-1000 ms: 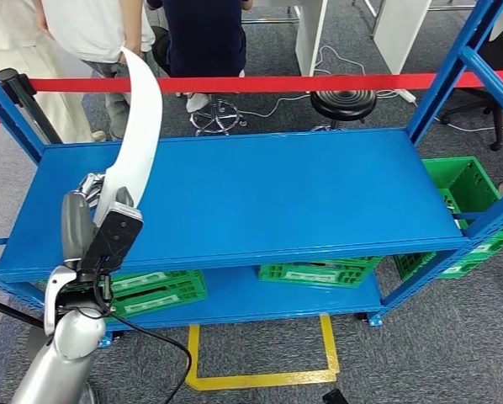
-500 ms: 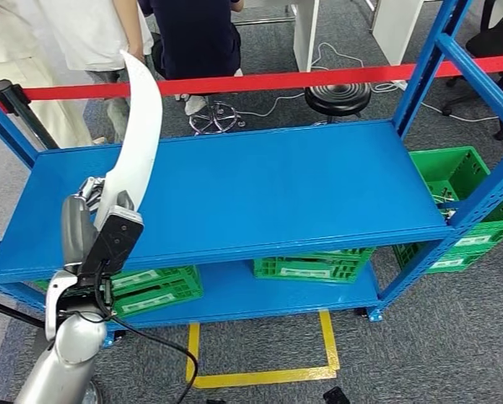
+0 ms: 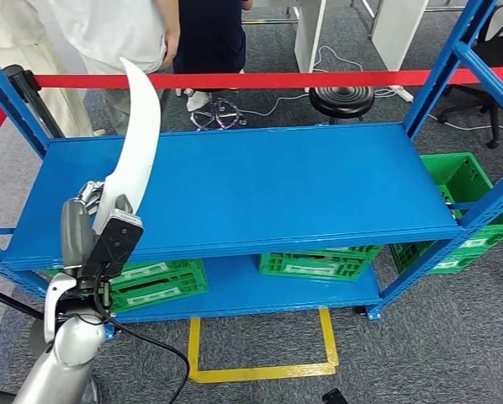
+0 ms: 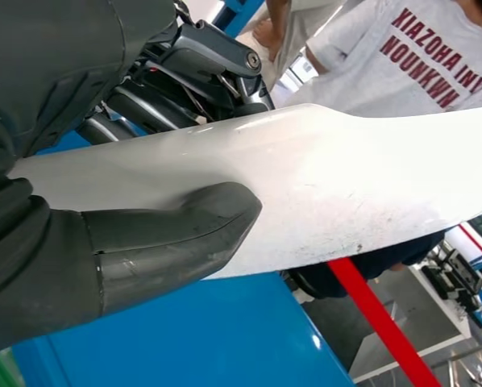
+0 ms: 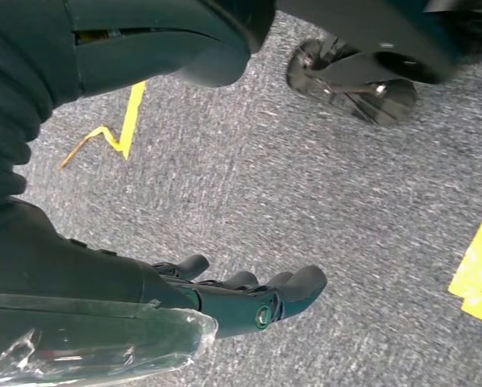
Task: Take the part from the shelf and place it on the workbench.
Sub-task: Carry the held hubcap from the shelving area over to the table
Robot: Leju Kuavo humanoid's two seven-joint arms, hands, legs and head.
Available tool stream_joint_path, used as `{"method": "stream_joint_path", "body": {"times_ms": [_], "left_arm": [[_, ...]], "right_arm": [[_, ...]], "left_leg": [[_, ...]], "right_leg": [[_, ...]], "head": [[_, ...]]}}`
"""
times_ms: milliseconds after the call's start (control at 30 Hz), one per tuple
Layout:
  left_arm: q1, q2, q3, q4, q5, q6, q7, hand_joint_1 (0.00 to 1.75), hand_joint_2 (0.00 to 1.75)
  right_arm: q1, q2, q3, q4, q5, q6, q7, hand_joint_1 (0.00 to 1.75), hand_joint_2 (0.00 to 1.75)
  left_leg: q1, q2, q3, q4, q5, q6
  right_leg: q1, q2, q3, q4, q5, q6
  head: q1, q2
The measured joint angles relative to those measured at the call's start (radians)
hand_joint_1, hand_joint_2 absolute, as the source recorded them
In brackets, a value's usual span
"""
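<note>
Landmark = blue shelf [image 3: 249,189]. At its left front corner the left hand [image 3: 93,220] grips the white part [image 3: 135,143] by its lower end; wrist view shows the thumb [image 4: 172,234] pressed across the white face w/ dark fingers [image 4: 184,76] wrapped behind, so hand is clamped on the part. Part's long axis runs up and away from the hand, a curved blade rising over the shelf's left end, tip arcing toward the red tape [image 3: 268,81] behind the shelf. Looks lifted clear of the shelf top, tho the contact line is hard to judge from above. Left arm is the carrier, so the coming move turns on swinging that long blade clear of the shelf's left upright. Right hand [image 5: 244,294] hangs low over grey carpet, below and right of the shelf front, fingers loosely extended, holding nothing. Hidden: workbench not seen anywhere; part's gripped end covered by the hand; its far tip cut off in wrist view; persons behind the tape cropped at torso
</note>
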Motion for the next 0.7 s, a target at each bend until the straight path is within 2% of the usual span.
{"method": "stream_joint_path", "body": {"times_ms": [33,67,133,167,200,267,333,400,467,500,533,567,633,667,700], "left_arm": [[0.001,0.000,0.000,0.000,0.000,0.000,0.000,1.75,1.75],[0.002,0.000,0.000,0.000,0.000,0.000,0.000,1.75,1.75],[0.003,0.000,0.000,0.000,0.000,0.000,0.000,1.75,1.75],[0.003,0.000,0.000,-0.001,0.000,0.001,0.000,1.75,1.75],[0.003,0.000,0.000,-0.001,0.000,0.001,0.000,1.75,1.75],[0.004,0.000,0.000,-0.002,0.000,0.001,0.000,1.75,1.75],[0.005,0.000,0.001,-0.002,0.000,0.001,0.000,1.75,1.75],[0.006,0.000,0.001,-0.002,0.000,0.002,0.000,1.75,1.75],[0.008,0.000,0.001,-0.002,0.000,0.002,0.000,1.75,1.75],[0.009,0.000,0.000,-0.002,0.000,0.002,0.000,1.75,1.75],[0.011,0.000,0.000,-0.002,0.000,0.002,0.000,1.75,1.75],[0.011,0.000,0.000,-0.002,0.000,0.002,0.000,1.75,1.75],[0.010,0.000,0.000,-0.002,0.000,0.002,0.000,1.75,1.75],[0.010,0.000,0.000,-0.002,0.000,0.002,0.000,1.75,1.75],[0.010,-0.001,0.000,-0.002,0.000,0.002,0.000,1.75,1.75]], "right_arm": [[0.000,0.000,0.000,0.000,0.000,0.000,0.000,0.00,1.75],[0.000,0.000,0.000,0.000,0.000,0.000,0.001,0.00,1.75],[-0.002,0.000,0.000,0.000,0.000,0.001,0.001,0.00,1.75],[-0.004,0.000,0.000,0.000,0.001,0.001,0.001,0.00,1.75],[-0.005,0.000,0.000,0.000,0.001,0.001,0.001,0.00,1.75],[-0.003,0.000,0.000,0.000,0.001,0.001,0.002,0.00,1.75],[-0.001,0.000,0.000,0.000,0.001,0.001,0.002,0.00,1.75],[-0.002,0.000,0.000,0.000,0.001,0.001,0.002,0.00,1.75],[-0.002,0.000,0.000,0.000,0.001,0.001,0.002,0.00,1.75],[-0.002,0.000,0.000,0.000,0.001,0.001,0.002,0.00,1.75],[-0.001,-0.001,0.000,0.000,0.001,0.001,0.002,0.00,1.75],[-0.001,-0.001,0.000,0.000,0.001,0.001,0.002,0.00,1.75],[-0.001,-0.001,0.000,0.000,0.001,0.001,0.002,0.00,1.75],[-0.002,-0.001,0.000,0.000,0.001,0.001,0.002,0.00,1.75],[-0.002,-0.001,0.000,0.000,0.001,0.001,0.002,0.00,1.75]], "left_leg": [[0.000,0.000,-0.002,0.000,0.002,0.000],[0.000,0.000,-0.003,0.000,0.004,-0.002],[-0.002,0.000,-0.005,0.003,0.007,-0.007],[-0.004,-0.001,-0.008,0.005,0.009,-0.012],[-0.006,-0.001,-0.012,0.006,0.012,-0.017],[-0.006,-0.001,-0.018,0.007,0.020,-0.028],[-0.005,-0.001,-0.026,0.018,0.007,-0.038],[-0.003,-0.001,-0.059,0.099,-0.055,-0.048],[-0.002,-0.001,-0.112,0.236,-0.129,-0.055],[-0.002,-0.001,-0.126,0.283,-0.146,-0.056],[-0.002,-0.001,-0.123,0.293,-0.144,-0.056],[-0.002,-0.001,-0.100,0.261,-0.125,-0.055],[-0.002,0.000,-0.017,0.122,-0.071,-0.050],[-0.002,-0.001,0.019,0.058,-0.054,-0.047],[-0.003,-0.002,0.039,0.017,-0.046,-0.042]], "right_leg": [[0.000,0.000,0.010,-0.006,0.009,0.000],[0.000,0.000,0.041,-0.052,0.034,-0.002],[0.000,0.000,0.126,-0.195,0.084,-0.006],[0.000,0.001,0.155,-0.247,0.096,-0.010],[0.001,0.002,0.168,-0.273,0.099,-0.014],[0.003,0.003,0.166,-0.277,0.102,-0.026],[0.001,0.002,0.159,-0.279,0.111,-0.040],[-0.002,0.000,0.150,-0.281,0.120,-0.052],[-0.002,-0.002,0.137,-0.280,0.129,-0.057],[-0.002,-0.002,0.130,-0.280,0.133,-0.057],[-0.002,-0.003,0.124,-0.280,0.138,-0.055],[-0.002,-0.002,0.119,-0.280,0.143,-0.054],[-0.001,-0.001,0.113,-0.279,0.151,-0.047],[0.001,-0.001,0.109,-0.278,0.155,-0.042],[0.003,-0.001,0.106,-0.277,0.159,-0.036]], "head": [[0.000,0.000],[0.000,0.000],[0.000,0.000],[-0.001,0.000],[-0.001,0.000],[-0.002,0.000],[-0.003,0.000],[-0.008,0.000],[-0.010,0.000],[-0.011,0.000],[-0.011,0.000],[-0.011,0.000],[-0.011,0.000],[-0.010,0.000],[-0.010,0.000]]}}
